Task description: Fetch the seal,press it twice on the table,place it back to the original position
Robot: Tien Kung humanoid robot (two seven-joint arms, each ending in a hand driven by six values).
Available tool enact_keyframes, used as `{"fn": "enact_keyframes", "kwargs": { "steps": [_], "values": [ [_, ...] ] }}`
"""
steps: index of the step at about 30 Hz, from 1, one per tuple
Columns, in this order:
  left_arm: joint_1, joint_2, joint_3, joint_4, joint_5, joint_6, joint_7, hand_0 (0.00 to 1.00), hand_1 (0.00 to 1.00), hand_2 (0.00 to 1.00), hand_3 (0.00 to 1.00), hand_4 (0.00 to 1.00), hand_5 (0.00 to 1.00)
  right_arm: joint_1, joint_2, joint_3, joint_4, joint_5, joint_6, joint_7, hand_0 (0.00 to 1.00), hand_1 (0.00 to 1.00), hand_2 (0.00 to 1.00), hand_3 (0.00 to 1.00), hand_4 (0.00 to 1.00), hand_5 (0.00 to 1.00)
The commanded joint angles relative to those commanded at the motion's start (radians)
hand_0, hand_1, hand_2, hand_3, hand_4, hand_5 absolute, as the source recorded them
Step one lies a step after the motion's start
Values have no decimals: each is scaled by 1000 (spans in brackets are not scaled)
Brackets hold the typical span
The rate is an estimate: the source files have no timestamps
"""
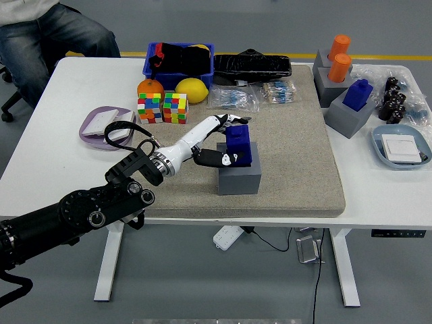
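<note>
White table (pixel 47 169) with a beige mat: left hand (pixel 223 138) fingers clasp the blue block seal (pixel 239 146) above its grey holder (pixel 239 178); pressing and return remain.

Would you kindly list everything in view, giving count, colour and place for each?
seal: one, blue, on the grey block mid-mat
other seals: two orange, one blue, on grey blocks, right
mat: one, beige, on the white table
puzzle cubes: two, multicoloured, left of mat
orange and lemon: behind the cubes
bin: one, blue, far edge
trays: purple left, blue right
person: seated, far left
left hand: white, gripping the seal
</note>
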Motion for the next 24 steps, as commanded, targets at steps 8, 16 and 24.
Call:
{"fn": "enact_keyframes", "kwargs": {
  "steps": [8, 16, 24],
  "values": [
    [-5, 2, -3, -11, 15, -16, 21, 831, 577, 511, 812, 610, 2, -1, -1, 1, 1, 1, -1, 0, 934, 784, 785, 810, 872, 478],
    [-9, -4, -2, -6, 28, -18, 27, 833, 576, 511, 811, 607, 2, -1, 0, -2, 1, 2, -2, 1, 934, 784, 784, 810, 872, 478],
    [-10, -6, 4, 1, 31, -19, 31, 833, 578, 510, 811, 606, 2, 0, 0, -2, 1, 1, -2, 1, 934, 783, 784, 810, 872, 479]
  ]
}}
